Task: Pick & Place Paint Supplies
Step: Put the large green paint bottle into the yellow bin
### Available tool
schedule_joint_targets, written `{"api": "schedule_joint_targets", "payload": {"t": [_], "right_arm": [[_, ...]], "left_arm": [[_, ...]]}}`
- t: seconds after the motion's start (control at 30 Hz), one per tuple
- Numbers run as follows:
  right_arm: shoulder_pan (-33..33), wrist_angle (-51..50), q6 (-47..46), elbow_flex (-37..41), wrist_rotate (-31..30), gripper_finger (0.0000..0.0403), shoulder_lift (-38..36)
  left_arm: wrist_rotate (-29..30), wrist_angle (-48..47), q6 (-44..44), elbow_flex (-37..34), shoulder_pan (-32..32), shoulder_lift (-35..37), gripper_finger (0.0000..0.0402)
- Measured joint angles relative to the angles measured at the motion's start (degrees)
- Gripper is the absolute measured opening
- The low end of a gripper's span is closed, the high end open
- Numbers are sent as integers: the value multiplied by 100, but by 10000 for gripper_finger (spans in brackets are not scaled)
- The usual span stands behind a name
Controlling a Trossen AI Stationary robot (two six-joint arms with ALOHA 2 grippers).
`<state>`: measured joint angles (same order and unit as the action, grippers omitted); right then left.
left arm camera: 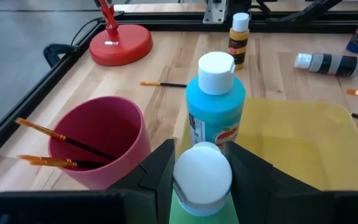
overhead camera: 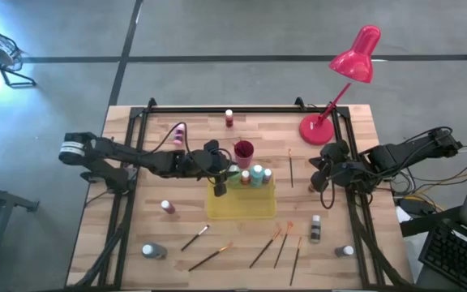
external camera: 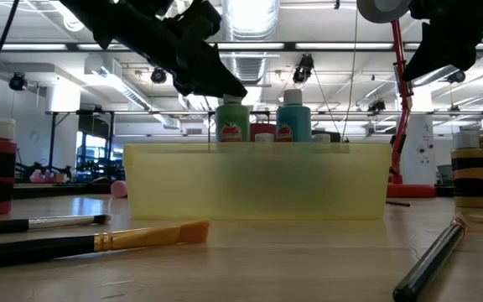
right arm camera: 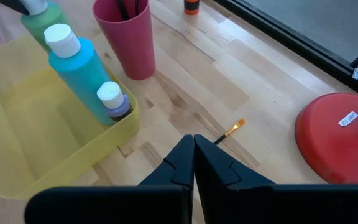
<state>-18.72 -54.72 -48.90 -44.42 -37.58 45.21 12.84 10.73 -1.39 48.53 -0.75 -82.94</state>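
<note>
left gripper pinching the white cap of a green bottle, standing in the yellow tray at frame centre of the high view, just beside a light blue bottle. in the left wrist view: two brushes inside the magenta cup, lower left. right gripper pressed together, empty, over bare wood at centre right of the high view, near the red lamp base. only in the right wrist view: a small purple bottle tucked in the tray corner. loose brushes and bottles scattered along the lower table edge in the high view
</note>
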Motion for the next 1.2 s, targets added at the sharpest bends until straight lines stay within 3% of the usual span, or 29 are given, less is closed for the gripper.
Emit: {"api": "schedule_joint_targets", "payload": {"t": [0.37, 0.67, 1.2], "right_arm": [[0, 4, 0, 0, 1, 8, -1], [-1, 7, 0, 0, 0, 8, 0], [0, 7, 0, 0, 5, 8, 0]], "left_arm": [[0, 10, -50, -4, 28, 0, 123], [13, 29, -26, -4, 60, 2, 176], [-90, 17, 310, 377, 67, 28, 180]]}}
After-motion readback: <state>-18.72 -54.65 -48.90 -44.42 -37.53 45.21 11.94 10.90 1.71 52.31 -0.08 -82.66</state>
